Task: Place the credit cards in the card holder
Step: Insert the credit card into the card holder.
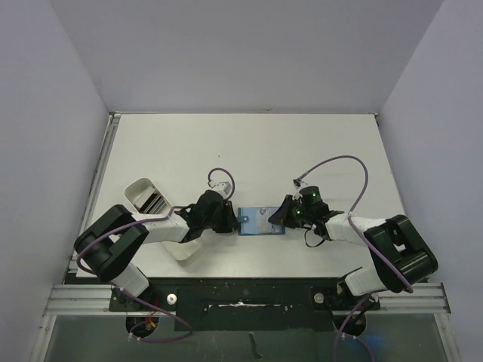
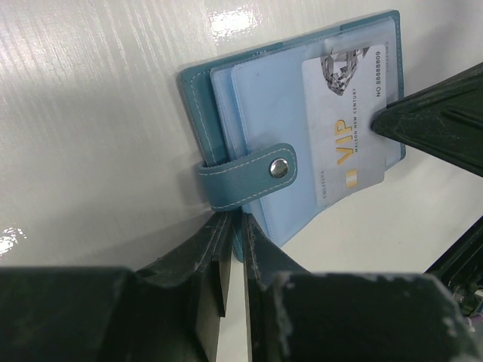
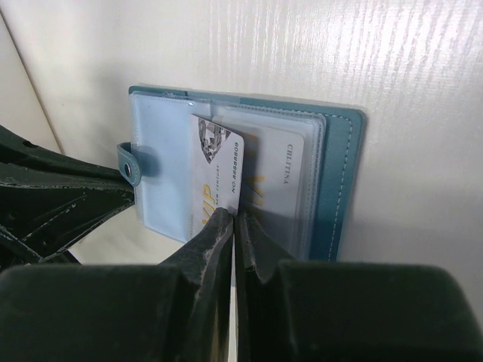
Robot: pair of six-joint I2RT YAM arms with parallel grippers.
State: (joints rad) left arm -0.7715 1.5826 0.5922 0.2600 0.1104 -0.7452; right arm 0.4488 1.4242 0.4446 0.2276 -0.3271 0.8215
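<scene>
The teal card holder (image 1: 256, 220) lies open on the white table between my two arms. My left gripper (image 2: 235, 226) is shut on its near edge, just below the strap tab (image 2: 249, 175) with its snap stud. My right gripper (image 3: 235, 219) is shut on a pale credit card (image 3: 219, 166) printed "VIP". The card stands tilted over the clear sleeves, its far end against the pages. A second credit card (image 3: 283, 181) sits inside a clear sleeve beside it. From the top view, the left gripper (image 1: 232, 220) and right gripper (image 1: 281, 219) meet the holder from opposite sides.
A long white tray (image 1: 147, 196) lies beside the left arm, with something dark at its far end. Purple cables loop above both wrists. The table's edges and grey walls border the work area.
</scene>
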